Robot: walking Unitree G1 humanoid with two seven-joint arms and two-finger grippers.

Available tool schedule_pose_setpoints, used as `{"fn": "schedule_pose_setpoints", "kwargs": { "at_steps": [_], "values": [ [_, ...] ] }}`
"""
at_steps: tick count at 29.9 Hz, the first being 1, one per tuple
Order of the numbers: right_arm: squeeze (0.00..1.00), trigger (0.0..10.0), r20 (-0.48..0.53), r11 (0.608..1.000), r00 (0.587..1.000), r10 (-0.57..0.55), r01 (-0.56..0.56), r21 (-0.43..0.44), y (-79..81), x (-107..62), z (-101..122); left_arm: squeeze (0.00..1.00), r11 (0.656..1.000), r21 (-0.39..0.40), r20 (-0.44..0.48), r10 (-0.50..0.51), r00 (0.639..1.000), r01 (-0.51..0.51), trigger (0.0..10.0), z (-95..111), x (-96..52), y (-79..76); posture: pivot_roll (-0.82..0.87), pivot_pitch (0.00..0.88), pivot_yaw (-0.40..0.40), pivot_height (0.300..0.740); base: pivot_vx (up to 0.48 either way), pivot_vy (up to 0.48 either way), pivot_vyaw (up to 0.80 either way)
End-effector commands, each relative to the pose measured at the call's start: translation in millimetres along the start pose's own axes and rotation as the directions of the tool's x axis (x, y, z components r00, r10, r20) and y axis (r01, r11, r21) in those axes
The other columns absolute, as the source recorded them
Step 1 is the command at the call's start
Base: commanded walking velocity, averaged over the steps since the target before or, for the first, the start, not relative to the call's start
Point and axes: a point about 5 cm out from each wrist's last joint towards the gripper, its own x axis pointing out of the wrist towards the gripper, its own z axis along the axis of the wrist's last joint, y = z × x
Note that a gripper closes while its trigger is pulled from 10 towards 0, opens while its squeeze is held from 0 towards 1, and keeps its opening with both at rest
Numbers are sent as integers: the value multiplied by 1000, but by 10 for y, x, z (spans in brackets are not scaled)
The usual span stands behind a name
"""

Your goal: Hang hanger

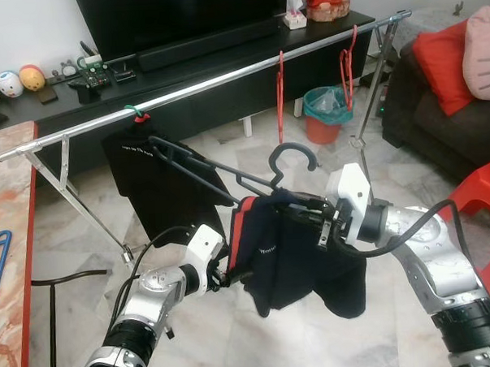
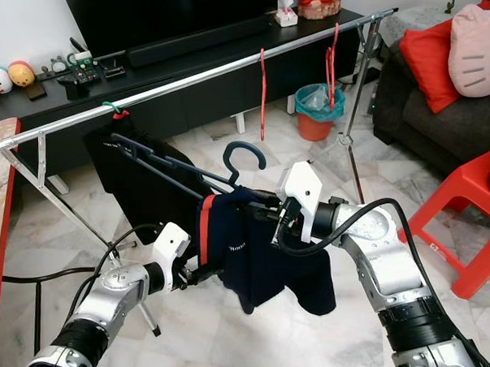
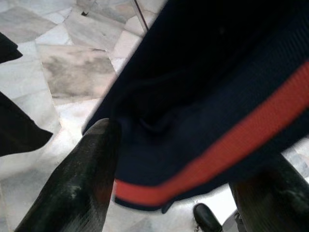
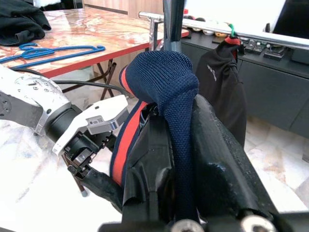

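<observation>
A navy garment with a red stripe [image 1: 297, 254] hangs bunched on a dark hanger [image 1: 293, 157] in front of me, below the silver rack rail [image 1: 224, 79]. One bare arm of the hanger sticks up to the left. My right gripper [image 1: 307, 213] is shut on the hanger's neck and the bunched fabric [image 4: 164, 82]. My left gripper [image 1: 229, 274] is at the garment's lower left edge. Its fingers [image 3: 77, 179] stand apart with the red-striped hem [image 3: 203, 96] between them.
A black T-shirt [image 1: 147, 180] and two red hangers [image 1: 280, 92] hang on the rail. Behind it are a TV console [image 1: 183, 72] and a teal-lined bin [image 1: 327, 111]. A red chair [image 1: 481, 197] and sofa [image 1: 450, 134] stand right. A marble table [image 1: 7, 226] stands left.
</observation>
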Motion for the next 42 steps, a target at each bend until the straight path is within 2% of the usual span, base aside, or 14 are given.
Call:
{"fn": "schedule_pose_setpoints", "kwargs": {
  "at_steps": [1, 3, 4, 5, 6, 7, 17, 28, 29, 30, 31, 41, 42],
  "values": [
    [0, 10000, 33, 999, 999, 24, -23, -42, 14, 28, 125, 0, 1000, -2, 3, -16, 1000, 16, 10000, 2, -14, 15, -73, 39, 64, 740, 0, 0, 0],
    [0, 10000, 34, 999, 999, 21, -20, -43, 7, 26, 130, 0, 999, -1, -2, -34, 999, 34, 10000, -11, -18, 1, -74, 37, 65, 740, 0, 0, 0],
    [0, 10000, 37, 999, 999, 16, -14, -46, -8, 27, 142, 0, 997, 7, -23, -78, 997, 78, 9725, -54, -27, -35, -74, 37, 65, 740, 0, 0, 0],
    [0, 10000, 39, 999, 999, 14, -12, -49, -17, 30, 152, 0, 994, 22, -50, -107, 993, 108, 3725, -101, -37, -59, -74, 37, 65, 740, 0, 0, 0],
    [0, 10000, 39, 999, 999, 13, -12, -49, -18, 31, 157, 0, 993, 29, -57, -111, 992, 113, 3725, -117, -39, -64, -74, 37, 65, 740, 0, 0, 0],
    [0, 10000, 40, 999, 999, 13, -11, -50, -21, 32, 162, 0, 993, 21, -64, -116, 991, 118, 0, -133, -42, -68, -76, 35, 66, 740, 0, 0, 0],
    [0, 10000, 31, 998, 1000, 5, -3, -60, -53, 0, 175, 0, 975, 19, -115, -219, 969, 223, 0, -208, -144, -74, -75, 34, 62, 740, 0, 0, 0],
    [0, 10000, 31, 998, 1000, 0, 2, -59, -66, -10, 184, 0, 974, 19, -94, -222, 970, 225, 0, -184, -149, -69, -77, 36, 62, 740, 0, 0, 0],
    [0, 10000, 31, 998, 1000, -1, 3, -59, -69, -12, 186, 0, 979, 29, -94, -200, 975, 204, 5843, -180, -142, -57, -78, 36, 63, 740, 0, 0, 0],
    [0, 10000, 31, 998, 1000, -2, 3, -59, -69, -12, 186, 0, 980, 31, -95, -191, 977, 194, 5843, -179, -138, -51, -78, 36, 63, 740, 0, 0, 0],
    [0, 10000, 32, 998, 999, -1, 3, -59, -69, -13, 187, 0, 982, 30, -96, -184, 978, 188, 10000, -179, -136, -45, -78, 36, 63, 740, 0, 0, 0],
    [0, 10000, 26, 998, 1000, 5, -4, -58, -63, -13, 177, 0, 992, 29, -68, -119, 991, 121, 10000, -146, -125, 11, -76, 38, 63, 740, 0, 0, 0],
    [0, 10000, 26, 998, 1000, 5, -4, -57, -64, -12, 177, 1000, 992, 26, -64, -120, 991, 122, 10000, -142, -124, 11, -75, 39, 62, 740, 0, 0, 0]
  ]
}}
